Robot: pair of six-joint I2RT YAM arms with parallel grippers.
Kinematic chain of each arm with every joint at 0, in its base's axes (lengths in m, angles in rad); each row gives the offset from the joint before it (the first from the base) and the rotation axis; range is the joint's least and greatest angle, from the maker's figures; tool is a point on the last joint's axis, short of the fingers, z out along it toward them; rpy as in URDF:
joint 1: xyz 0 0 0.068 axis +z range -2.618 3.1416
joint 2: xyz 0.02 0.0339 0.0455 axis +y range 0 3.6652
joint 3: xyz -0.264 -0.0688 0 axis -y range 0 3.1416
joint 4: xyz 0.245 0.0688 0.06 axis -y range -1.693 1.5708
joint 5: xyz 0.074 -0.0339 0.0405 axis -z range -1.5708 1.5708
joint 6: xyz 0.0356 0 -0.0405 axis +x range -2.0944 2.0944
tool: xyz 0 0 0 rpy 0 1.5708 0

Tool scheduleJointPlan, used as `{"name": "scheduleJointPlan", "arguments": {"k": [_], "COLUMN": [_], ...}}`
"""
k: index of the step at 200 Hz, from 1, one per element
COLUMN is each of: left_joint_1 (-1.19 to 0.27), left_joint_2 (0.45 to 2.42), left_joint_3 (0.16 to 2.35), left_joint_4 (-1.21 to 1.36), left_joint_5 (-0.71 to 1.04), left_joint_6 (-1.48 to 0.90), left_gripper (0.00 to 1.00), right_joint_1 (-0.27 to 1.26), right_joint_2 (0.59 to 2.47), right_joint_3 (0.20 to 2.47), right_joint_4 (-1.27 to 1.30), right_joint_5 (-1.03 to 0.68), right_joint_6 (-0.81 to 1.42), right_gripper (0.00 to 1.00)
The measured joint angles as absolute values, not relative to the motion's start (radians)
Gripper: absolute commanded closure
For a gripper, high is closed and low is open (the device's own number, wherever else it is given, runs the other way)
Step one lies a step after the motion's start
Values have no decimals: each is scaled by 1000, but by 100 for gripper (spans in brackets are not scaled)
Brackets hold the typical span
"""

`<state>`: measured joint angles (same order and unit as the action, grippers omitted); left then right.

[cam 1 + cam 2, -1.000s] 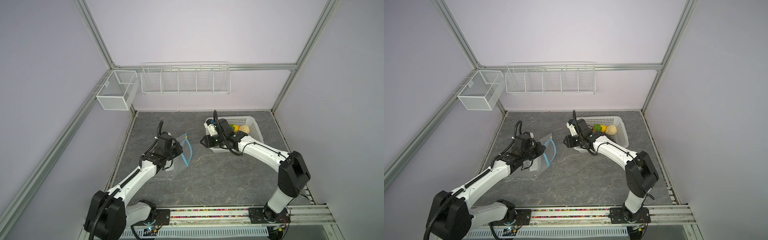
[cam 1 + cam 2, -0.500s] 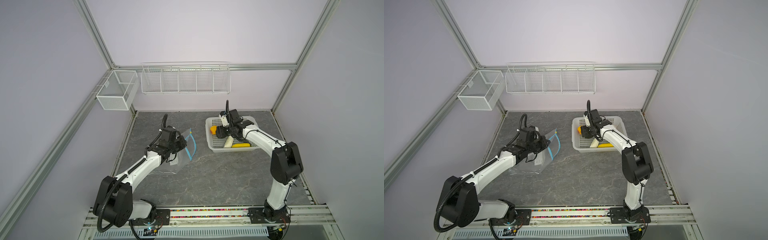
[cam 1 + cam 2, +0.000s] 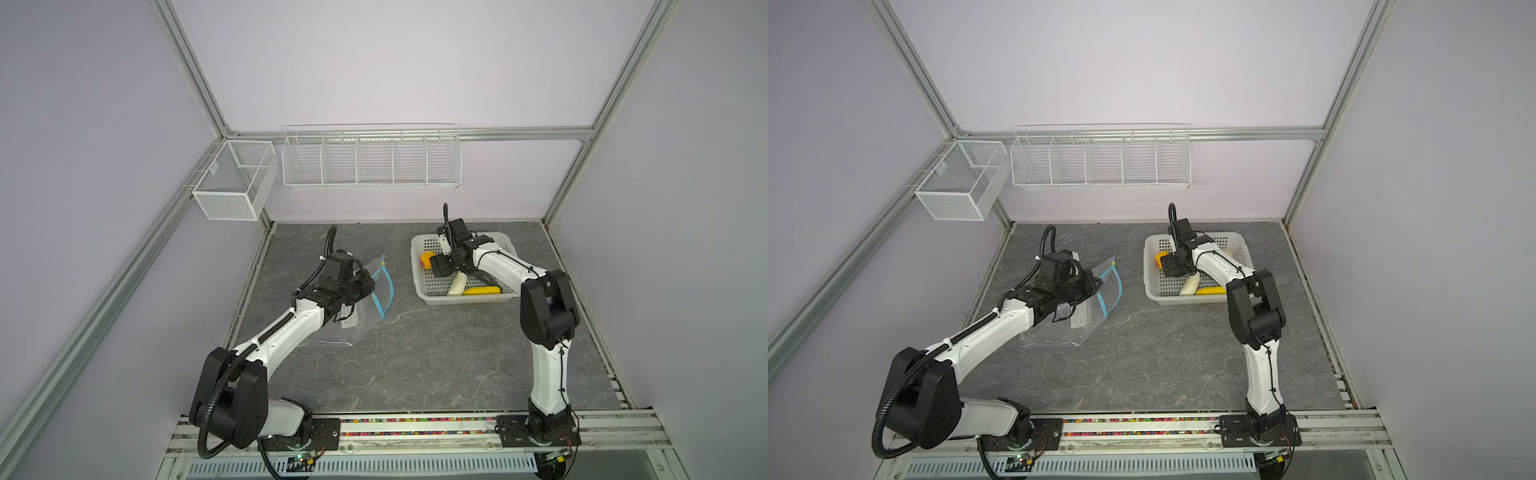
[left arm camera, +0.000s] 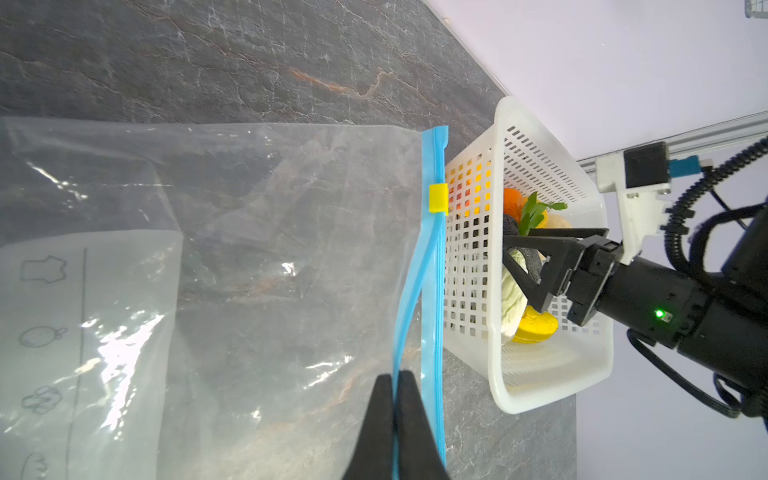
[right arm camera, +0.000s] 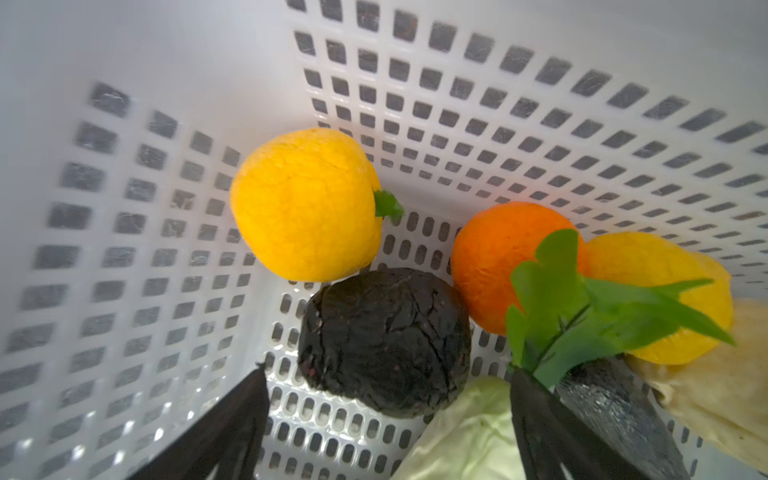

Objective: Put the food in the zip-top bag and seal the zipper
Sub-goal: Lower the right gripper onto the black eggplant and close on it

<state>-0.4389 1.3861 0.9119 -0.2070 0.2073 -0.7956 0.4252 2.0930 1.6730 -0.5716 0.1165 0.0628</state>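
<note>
The clear zip-top bag (image 3: 357, 316) lies on the grey tabletop, its mouth raised. My left gripper (image 4: 395, 379) is shut on one lip of the blue zipper (image 4: 432, 270); the yellow slider (image 4: 438, 198) sits further along it. The food lies in the white perforated basket (image 3: 419, 286). My right gripper (image 5: 386, 372) hangs open inside the basket, just over a dark ball (image 5: 382, 332), with nothing between its fingers. Around it lie a yellow fruit (image 5: 303, 203), an orange (image 5: 494, 257), a leafy green piece (image 5: 582, 311) and a pale green piece (image 5: 469, 432).
A yellow oblong piece (image 3: 482, 291) and a white one (image 3: 456, 286) lie at the basket's near side. A mesh box (image 3: 232, 187) hangs on the left wall and a wire rack (image 3: 370, 160) on the back wall. The arms' base rail (image 3: 415, 428) runs along the table's front edge.
My right gripper has moved from beside the bag's mouth into the basket, and its jaws have opened wide. My left gripper, still shut on the zipper lip, shifted slightly back and right.
</note>
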Motion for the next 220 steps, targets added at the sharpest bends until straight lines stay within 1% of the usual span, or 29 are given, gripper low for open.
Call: {"name": "scheduleJointPlan", "arguments": {"k": [47,179,196,220], "left_joint_1": [-439,-439,-439,-439], "left_joint_2": [1388,1391,1391,1391], "left_joint_3": [912,912,912,912], "left_joint_4": [-207,-207,-207,-207], "left_joint_5": [207,207,207,207], "left_joint_6": [-791,-791,-792,-792], "left_gripper": [100,100,100,100], "right_joint_1": [425,462,463,463], "right_joint_2": [2151,2219,2224,2225], "right_joint_3": [1717,1786,1786,1786], "right_joint_4": [-585,-597,-600,-603], "right_joint_5": [123,145,150,162], "right_joint_6": [60,59,59,59], "right_gripper": [9,9,10,15]}}
